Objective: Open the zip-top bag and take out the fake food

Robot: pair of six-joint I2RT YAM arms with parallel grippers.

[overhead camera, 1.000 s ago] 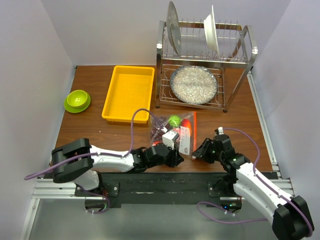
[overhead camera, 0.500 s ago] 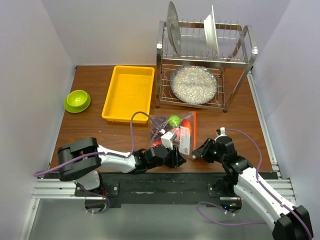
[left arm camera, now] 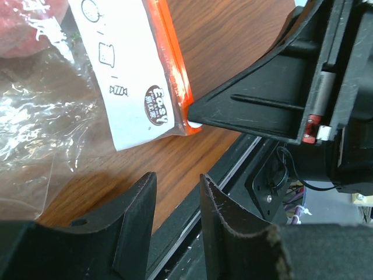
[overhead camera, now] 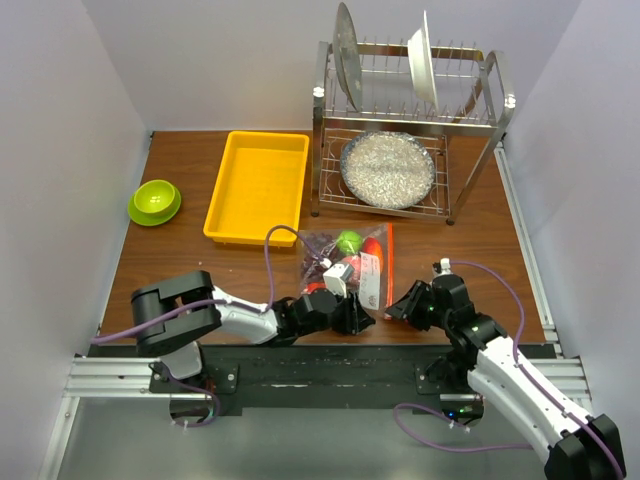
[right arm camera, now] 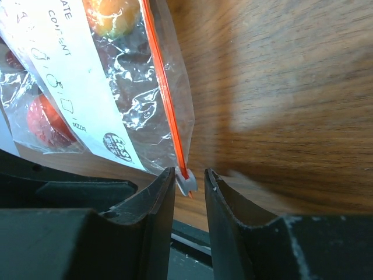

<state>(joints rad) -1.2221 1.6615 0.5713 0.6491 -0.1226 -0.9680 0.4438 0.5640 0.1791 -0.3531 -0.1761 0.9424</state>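
The zip-top bag (overhead camera: 352,262) lies on the table near the front edge, clear, with a white label and an orange-red zip strip (right arm camera: 163,87) on its right side. Fake food shows inside: a green fruit (overhead camera: 348,240), a red tomato (right arm camera: 49,123), a pink-orange peach (right arm camera: 111,14). My right gripper (right arm camera: 190,185) is open, with its jaws on either side of the white zip slider (right arm camera: 186,182) at the bag's near corner; a gap shows on the right side. My left gripper (left arm camera: 178,195) is open and empty, low over the table just in front of the bag's label corner (left arm camera: 154,111).
A yellow tray (overhead camera: 258,187) and a lime-green bowl (overhead camera: 154,201) stand at the back left. A metal dish rack (overhead camera: 410,130) with plates stands at the back right. The black table-edge rail (overhead camera: 330,365) is right in front of both grippers.
The left arm's rear links have swung right while its gripper stayed by the bag's near corner. The right gripper has barely shifted at the zip end.
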